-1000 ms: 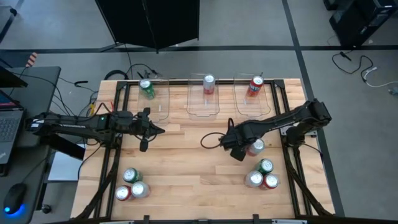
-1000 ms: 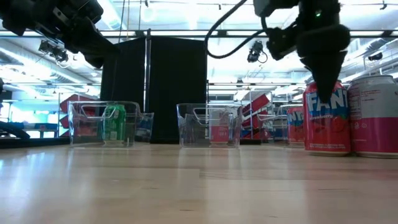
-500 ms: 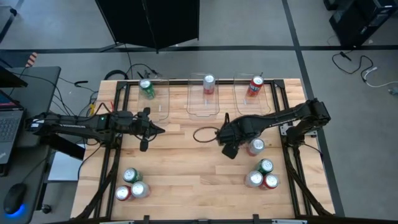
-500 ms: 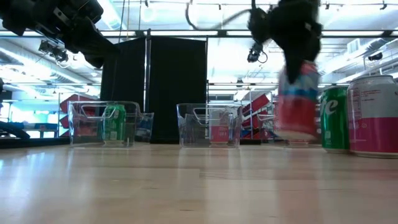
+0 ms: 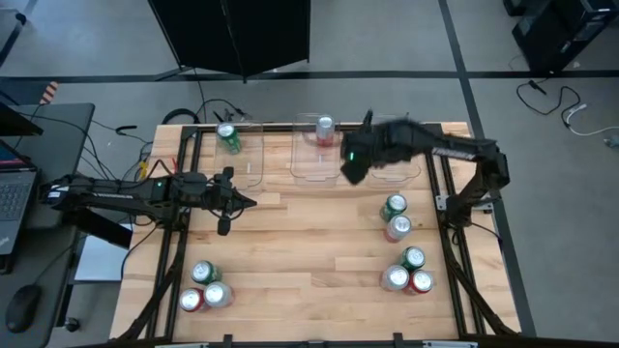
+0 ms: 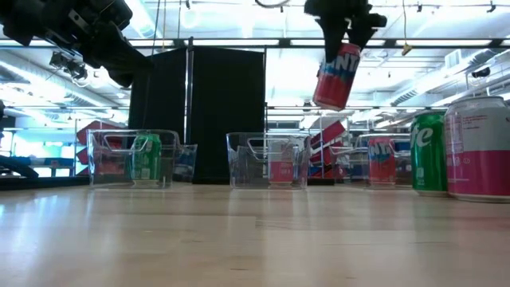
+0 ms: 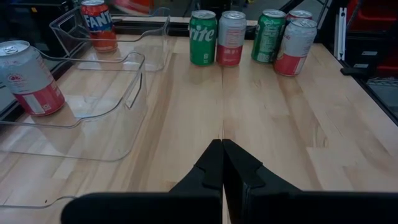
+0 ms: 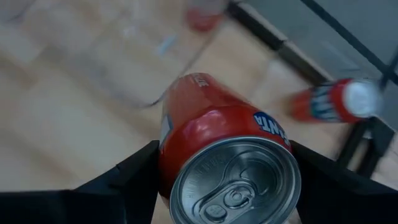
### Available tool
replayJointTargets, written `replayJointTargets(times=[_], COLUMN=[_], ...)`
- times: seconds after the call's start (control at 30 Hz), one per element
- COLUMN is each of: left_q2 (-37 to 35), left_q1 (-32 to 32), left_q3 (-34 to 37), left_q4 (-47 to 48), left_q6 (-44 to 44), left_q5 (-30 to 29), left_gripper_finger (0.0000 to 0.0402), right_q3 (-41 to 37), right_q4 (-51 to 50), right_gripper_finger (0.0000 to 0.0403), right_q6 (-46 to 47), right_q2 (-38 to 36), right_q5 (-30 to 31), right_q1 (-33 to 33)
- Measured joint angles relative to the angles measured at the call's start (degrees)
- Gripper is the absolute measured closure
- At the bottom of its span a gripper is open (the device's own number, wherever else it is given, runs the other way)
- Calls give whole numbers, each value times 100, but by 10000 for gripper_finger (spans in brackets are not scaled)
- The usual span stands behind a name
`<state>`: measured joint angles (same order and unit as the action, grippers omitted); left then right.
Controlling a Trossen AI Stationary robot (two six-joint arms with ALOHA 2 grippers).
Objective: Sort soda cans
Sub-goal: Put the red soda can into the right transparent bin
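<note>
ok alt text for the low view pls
The right gripper holds a red can tilted, high above three clear bins at the table's far edge, each with one can. A green can and a silver-white can stand nearer, at right.

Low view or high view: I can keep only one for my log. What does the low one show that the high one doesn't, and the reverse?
Only the low view: the red can hangs tilted in the right gripper, well clear of the table. Only the high view: three cans clustered at the table's left corner farthest from the bins; there the red can cannot be made out under the right arm. Both: the green can in the left bin and the silver-white can in the middle bin.
</note>
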<state>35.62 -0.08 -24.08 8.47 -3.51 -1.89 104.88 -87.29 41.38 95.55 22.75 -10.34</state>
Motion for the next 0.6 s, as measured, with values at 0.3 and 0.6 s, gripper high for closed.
replayJointTargets(times=[0.3,0.6], left_q2=[0,0], left_q1=[0,0], left_q3=[0,0], left_q4=[0,-19], left_q6=[0,2], left_q5=[-2,-4], left_gripper_finger=[400,400], right_q3=[-236,-847], right_q4=[715,1377], right_gripper_finger=[122,122], right_q6=[-974,-1721], right_q2=[0,0], right_q5=[-404,-801], right_q1=[-1873,-2864])
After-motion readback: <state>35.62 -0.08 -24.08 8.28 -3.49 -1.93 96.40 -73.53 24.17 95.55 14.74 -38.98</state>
